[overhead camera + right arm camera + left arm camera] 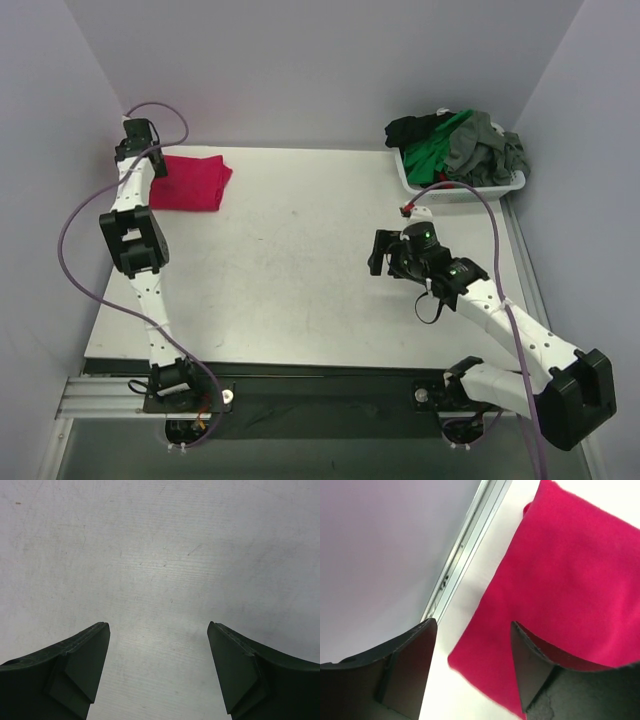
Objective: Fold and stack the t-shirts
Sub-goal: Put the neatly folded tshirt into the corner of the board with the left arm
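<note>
Left end effector (471,625), jaws spread, is set at the edge of the crimson t-shirt (565,580), whose fold could be snagged open on withdrawal.

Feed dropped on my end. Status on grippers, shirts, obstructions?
Left gripper open at edge of folded red t-shirt. Right gripper open above table, holding nothing. Other t-shirts heaped in white basket. No obstruction seen.

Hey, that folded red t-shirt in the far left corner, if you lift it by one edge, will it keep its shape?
Probably not: the red t-shirt is soft cloth lying flat in folded layers, so a one-edge lift would likely unfold it. It looks light and matte, so pushing may bunch it rather than slide it.
</note>
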Tool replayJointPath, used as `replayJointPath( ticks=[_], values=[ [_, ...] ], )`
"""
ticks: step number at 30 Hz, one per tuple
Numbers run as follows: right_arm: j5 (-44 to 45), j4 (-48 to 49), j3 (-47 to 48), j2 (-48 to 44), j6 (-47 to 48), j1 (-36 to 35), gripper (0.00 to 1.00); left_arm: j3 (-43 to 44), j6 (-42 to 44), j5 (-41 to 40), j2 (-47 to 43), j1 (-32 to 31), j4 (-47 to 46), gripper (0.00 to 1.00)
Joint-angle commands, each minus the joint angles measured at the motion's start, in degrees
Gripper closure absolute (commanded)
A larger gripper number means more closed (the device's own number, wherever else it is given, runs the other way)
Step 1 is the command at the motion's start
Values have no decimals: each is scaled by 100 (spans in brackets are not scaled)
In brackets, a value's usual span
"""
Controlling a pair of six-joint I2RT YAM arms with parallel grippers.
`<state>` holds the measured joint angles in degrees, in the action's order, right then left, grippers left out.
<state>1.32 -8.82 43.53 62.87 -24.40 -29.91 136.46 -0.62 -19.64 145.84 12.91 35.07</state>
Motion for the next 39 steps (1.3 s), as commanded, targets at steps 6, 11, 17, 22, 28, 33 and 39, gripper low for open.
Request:
replayJointPath(
  ticks=[6,11,17,22,28,33,39],
  values=[
    [237,-32,-195,-653,-12,64,18,-2420,-1017,-550,-2749,-868,-1291,20],
    [368,-41,-327,-960,-12,82,18,-4546,-1423,-716,-4603,-1806,-2221,16],
    [693,-128,-380,-1321,-21,117,16,-6982,-1485,-1164,-6442,-3325,-2681,11],
    [791,-331,-266,-1216,-3,135,16,-8309,-1721,-1377,-7376,-4330,-2593,10],
    [939,-419,-345,-1172,67,152,16,-8838,-1836,-955,-8413,-4753,-2224,10],
    [1133,-568,-450,-1295,102,179,16,-9339,-1959,-533,-9292,-4754,-2469,9],
    [1116,-744,-573,-1532,15,187,16,-9164,-1977,-611,-9354,-4745,-2022,9]
  ],
)
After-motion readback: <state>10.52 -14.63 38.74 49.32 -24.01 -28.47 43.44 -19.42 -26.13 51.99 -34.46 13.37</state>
